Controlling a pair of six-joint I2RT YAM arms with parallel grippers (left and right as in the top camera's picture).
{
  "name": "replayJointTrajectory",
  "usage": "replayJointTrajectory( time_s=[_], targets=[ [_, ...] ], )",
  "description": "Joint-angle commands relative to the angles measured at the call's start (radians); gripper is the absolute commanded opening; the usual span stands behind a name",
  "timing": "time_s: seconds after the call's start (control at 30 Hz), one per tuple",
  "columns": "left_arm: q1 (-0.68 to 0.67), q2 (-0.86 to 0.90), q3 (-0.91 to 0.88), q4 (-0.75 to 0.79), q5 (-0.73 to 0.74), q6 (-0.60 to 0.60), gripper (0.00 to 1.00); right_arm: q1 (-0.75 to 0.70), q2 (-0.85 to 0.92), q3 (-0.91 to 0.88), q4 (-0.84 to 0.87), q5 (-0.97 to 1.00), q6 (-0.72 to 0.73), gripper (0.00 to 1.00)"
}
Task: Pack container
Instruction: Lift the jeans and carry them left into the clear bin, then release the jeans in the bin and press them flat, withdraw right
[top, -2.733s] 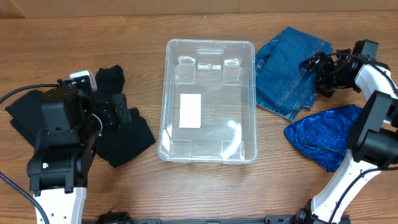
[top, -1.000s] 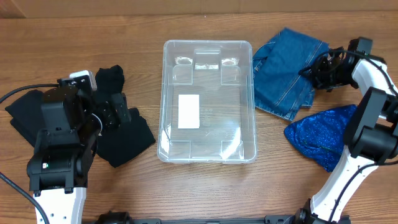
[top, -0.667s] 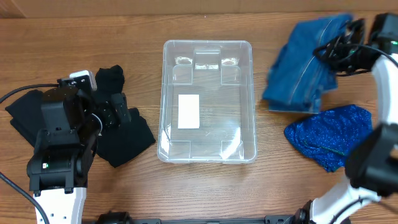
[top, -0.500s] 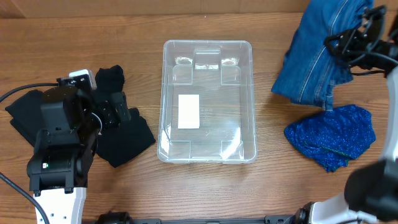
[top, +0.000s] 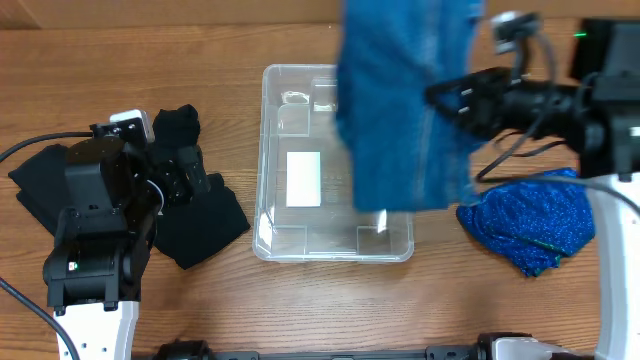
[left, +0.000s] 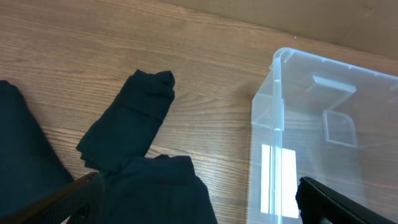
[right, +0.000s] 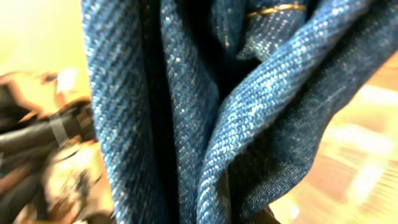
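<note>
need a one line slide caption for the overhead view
Right gripper holds a denim garment above the clear container; left gripper hovers open over black clothes.

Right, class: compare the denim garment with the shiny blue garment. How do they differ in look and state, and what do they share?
The denim garment hangs in the air, held by the right gripper over the container; the shiny blue garment lies crumpled on the table beside it. The denim garment is matte with stitched seams; the shiny blue garment glitters in a brighter blue. Both are blue cloth.
</note>
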Motion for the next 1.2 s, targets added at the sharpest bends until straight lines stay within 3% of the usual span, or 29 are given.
replayJointTrajectory(
  time_s=[0.0, 0.33, 0.87, 1.17],
  targets=[
    [-0.006, 0.002, 0.026, 0.004, -0.007, 0.038, 1.0, 0.078, -0.018, 0.053, 0.039, -0.023, 0.127, 0.04],
    [-0.005, 0.002, 0.026, 0.004, -0.007, 0.038, 1.0, 0.198, 0.106, 0.019, 0.104, 0.182, 0.399, 0.04],
    [-0.005, 0.002, 0.026, 0.004, -0.014, 0.05, 1.0, 0.353, 0.114, -0.411, 0.56, 0.216, 0.804, 0.04],
    [-0.005, 0.002, 0.026, 0.0, -0.014, 0.049, 1.0, 0.355, 0.145, -0.56, 0.654, 0.389, 0.806, 0.04]
  ],
)
